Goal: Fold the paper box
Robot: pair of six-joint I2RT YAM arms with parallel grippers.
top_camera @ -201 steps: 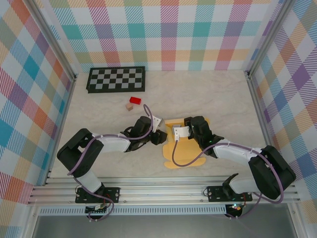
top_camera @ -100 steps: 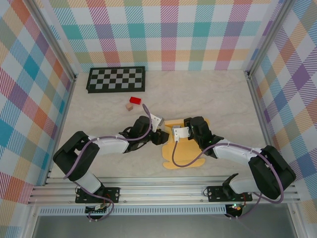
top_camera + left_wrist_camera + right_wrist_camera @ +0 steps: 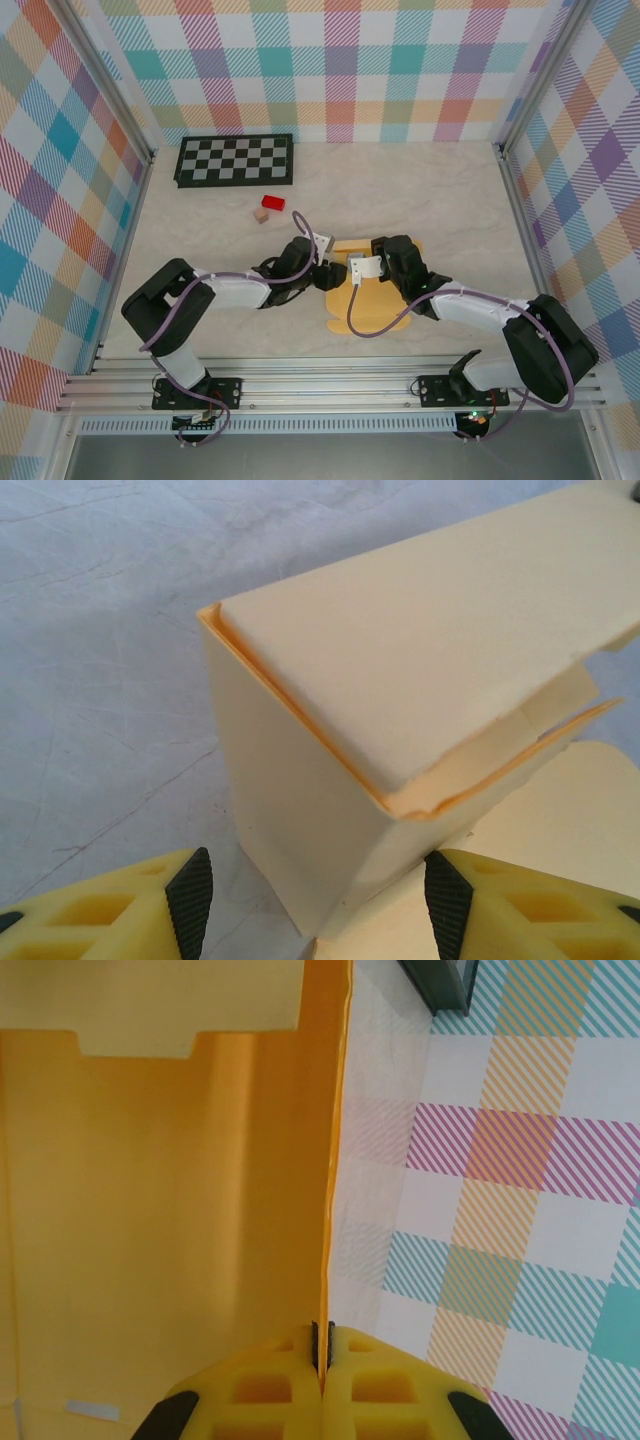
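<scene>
We see the paper box [image 3: 372, 300] lying half-formed on the table [image 3: 450, 200], between the 2 arms. It looks light, thin and easily creased, so we would hold it near the fold lines, not mid-panel. Our right gripper [image 3: 320, 1345] is pressed together, pinching 1 upright wall's edge. Our left gripper [image 3: 315, 890] stands spread around a folded-over wall corner.
</scene>
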